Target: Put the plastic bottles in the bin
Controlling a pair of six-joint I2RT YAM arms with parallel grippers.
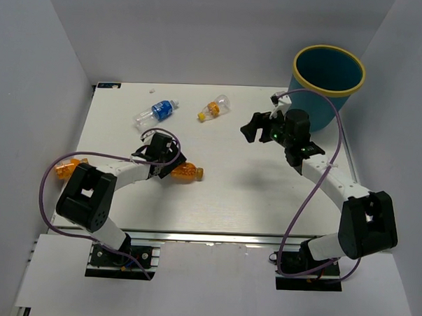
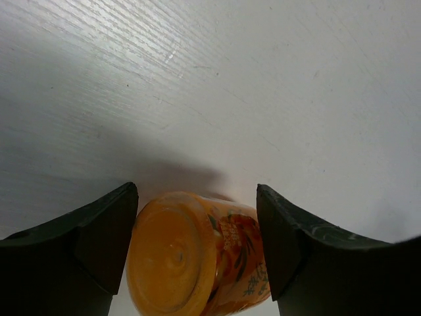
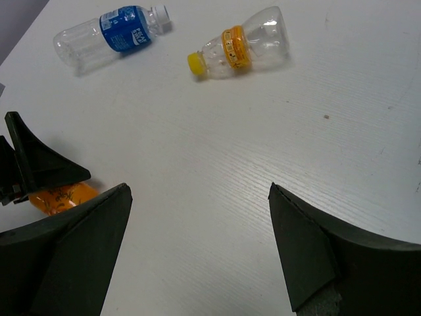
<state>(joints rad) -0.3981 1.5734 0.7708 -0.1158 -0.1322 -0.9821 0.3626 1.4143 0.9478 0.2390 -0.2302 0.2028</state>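
An orange-filled bottle [image 1: 186, 173] lies on its side left of the table's middle. My left gripper [image 1: 163, 158] is down over its base end. In the left wrist view the bottle [image 2: 191, 257] fills the gap, and both fingers touch its sides. A second orange bottle [image 1: 69, 167] lies at the left edge behind the left arm. A clear bottle with a blue label [image 1: 157, 111] and a clear bottle with a yellow cap [image 1: 214, 108] lie at the back. My right gripper [image 1: 253, 128] hovers open and holds nothing. The teal bin [image 1: 328, 75] stands at the back right.
The right wrist view shows the blue-label bottle [image 3: 112, 36] and the yellow-capped bottle [image 3: 243, 45] ahead on the white table [image 3: 217, 151], with the orange bottle [image 3: 62, 197] at far left. Grey walls enclose the table on three sides.
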